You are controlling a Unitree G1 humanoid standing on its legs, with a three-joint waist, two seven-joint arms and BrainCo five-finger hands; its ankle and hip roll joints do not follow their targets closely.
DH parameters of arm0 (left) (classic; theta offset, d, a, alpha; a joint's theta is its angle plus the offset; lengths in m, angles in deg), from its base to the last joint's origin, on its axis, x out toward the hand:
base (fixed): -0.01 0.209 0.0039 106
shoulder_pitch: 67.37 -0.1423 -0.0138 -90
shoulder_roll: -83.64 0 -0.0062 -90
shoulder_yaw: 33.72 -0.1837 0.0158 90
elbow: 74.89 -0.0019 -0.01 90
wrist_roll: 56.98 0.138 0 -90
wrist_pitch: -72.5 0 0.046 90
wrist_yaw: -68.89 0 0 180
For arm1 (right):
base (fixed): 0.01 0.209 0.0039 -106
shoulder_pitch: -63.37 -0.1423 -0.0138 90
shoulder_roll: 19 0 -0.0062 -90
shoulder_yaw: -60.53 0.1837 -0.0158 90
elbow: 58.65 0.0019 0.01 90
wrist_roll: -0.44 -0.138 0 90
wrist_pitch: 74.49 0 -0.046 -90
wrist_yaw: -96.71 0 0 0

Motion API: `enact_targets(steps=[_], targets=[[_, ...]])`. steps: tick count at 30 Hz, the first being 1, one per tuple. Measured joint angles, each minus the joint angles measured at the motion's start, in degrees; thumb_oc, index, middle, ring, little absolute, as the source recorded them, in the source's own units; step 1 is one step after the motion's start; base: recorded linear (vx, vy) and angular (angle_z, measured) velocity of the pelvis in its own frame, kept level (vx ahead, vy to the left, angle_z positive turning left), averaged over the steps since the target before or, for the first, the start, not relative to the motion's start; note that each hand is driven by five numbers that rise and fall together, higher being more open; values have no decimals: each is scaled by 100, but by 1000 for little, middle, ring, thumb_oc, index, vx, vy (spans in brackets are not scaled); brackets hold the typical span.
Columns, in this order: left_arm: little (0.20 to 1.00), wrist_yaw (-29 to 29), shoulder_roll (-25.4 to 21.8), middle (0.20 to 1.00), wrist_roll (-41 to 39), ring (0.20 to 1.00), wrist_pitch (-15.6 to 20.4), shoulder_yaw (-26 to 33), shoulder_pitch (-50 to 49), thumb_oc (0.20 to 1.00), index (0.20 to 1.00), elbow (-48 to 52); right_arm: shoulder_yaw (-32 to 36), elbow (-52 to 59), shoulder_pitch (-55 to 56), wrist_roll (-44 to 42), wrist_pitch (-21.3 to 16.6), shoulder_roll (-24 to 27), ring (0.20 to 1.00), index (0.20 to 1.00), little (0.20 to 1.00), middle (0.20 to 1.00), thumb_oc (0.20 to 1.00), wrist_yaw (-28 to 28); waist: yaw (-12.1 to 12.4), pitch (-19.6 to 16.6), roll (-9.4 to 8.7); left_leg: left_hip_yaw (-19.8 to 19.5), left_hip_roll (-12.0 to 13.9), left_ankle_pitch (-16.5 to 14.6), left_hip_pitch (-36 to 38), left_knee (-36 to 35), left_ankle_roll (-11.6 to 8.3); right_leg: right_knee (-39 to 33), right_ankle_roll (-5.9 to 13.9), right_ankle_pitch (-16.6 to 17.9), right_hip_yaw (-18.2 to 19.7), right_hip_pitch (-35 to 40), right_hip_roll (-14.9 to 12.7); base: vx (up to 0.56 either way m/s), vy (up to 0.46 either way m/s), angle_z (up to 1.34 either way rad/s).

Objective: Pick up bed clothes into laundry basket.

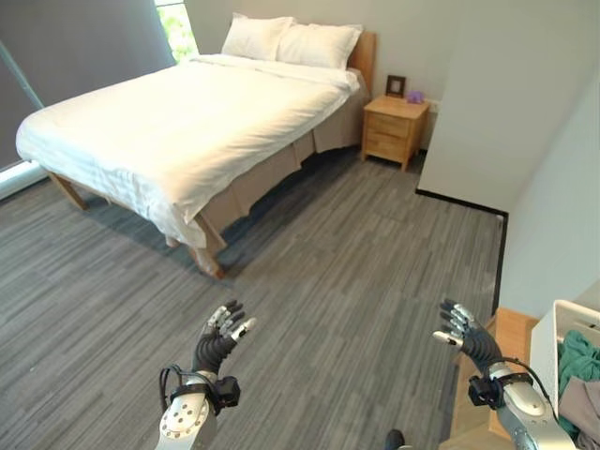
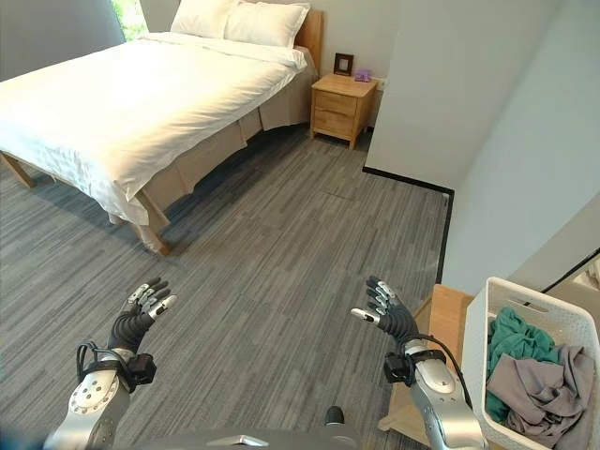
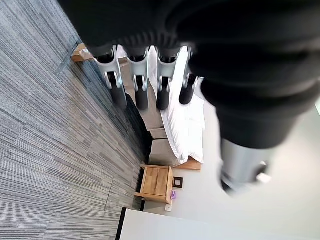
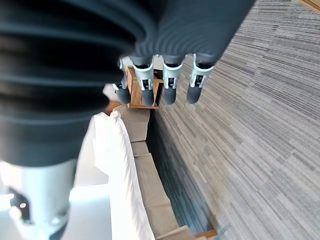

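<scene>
Well apart from the bed [image 1: 178, 112], each empty robot hand, left [image 1: 220, 339] and right [image 1: 466, 337], hangs released.

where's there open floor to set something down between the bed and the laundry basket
The grey floor lies bare from the bed and nightstand across to both open hands, left hand and right hand. The laundry basket is crowded with clothes.

White laundry basket [image 2: 572, 323] at right, holding crumpled teal [image 2: 511, 339] and grey clothes [image 2: 539, 386]
</scene>
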Motion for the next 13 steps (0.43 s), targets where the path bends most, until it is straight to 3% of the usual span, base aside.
enact_targets(steps=[13], targets=[[1000,-168,137,1000,-72,1000,-3,7,2,1000,1000,-229,-18,-1,2,18,39,0,1000,1000,1000,1000,1000,-15,0,-29,-48,25,45,-3,61,-59,-19,-165,-32,73,11,92,67,3,0,0]])
